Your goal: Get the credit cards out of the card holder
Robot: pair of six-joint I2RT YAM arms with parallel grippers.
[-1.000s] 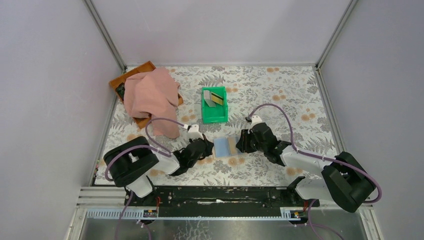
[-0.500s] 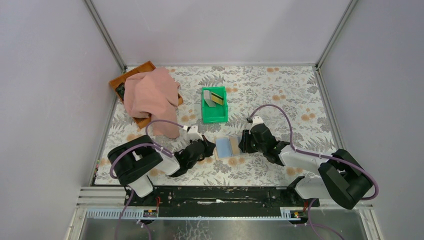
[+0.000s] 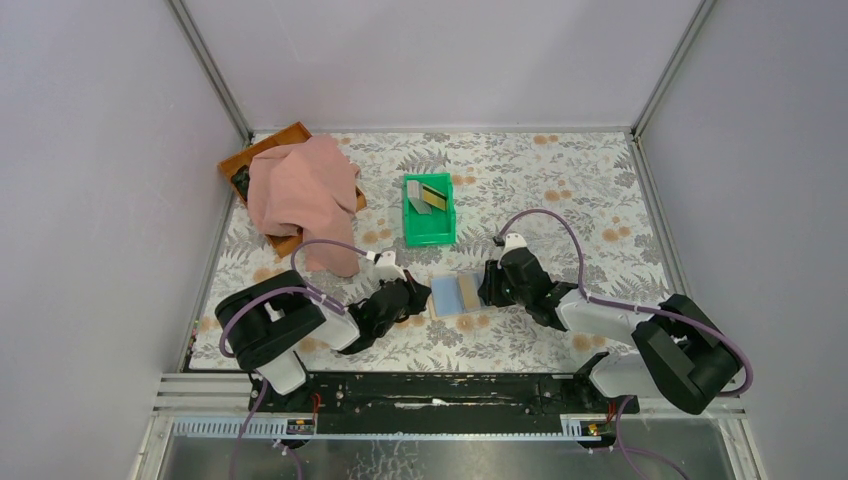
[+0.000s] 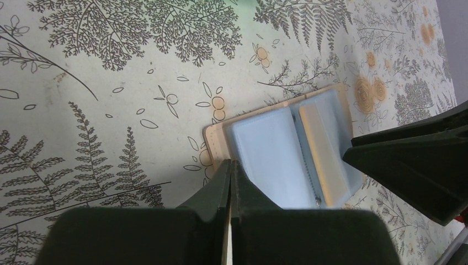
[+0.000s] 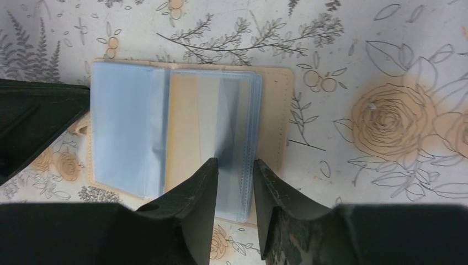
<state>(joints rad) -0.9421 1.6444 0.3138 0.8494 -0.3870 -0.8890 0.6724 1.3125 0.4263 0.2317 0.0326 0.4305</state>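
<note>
Nearer now to the card holder [image 3: 455,294], open between them, the left gripper [image 4: 230,165] is pressed together at its cover and the right gripper [image 5: 234,165] spread over slippery sleeves [image 5: 240,110]; I'd pinch the stiff card [image 5: 185,121] edgewise.

Card holder [image 3: 455,295]: small book-style wallet, tan outside, with pale blue clear sleeves inside.
Holder state: open, lying flat, inside face up.
Holder position: between the two sets of fingers. The left gripper [image 4: 229,165] has its fingertips at the edge of the left page. The right gripper [image 5: 234,165] has its fingertips straddling the near edge of the right-hand sleeve stack.
Holder contents: a pale tan rectangle shows through the right-hand sleeves, just left of the right fingers; card or backing cannot be told.
Credit cards [image 3: 428,197]: one grey, one yellow with a dark stripe, tilted, side by side.
Cards position: inside the green bin [image 3: 430,238], well beyond both sets of fingertips, apart from the holder.
</note>
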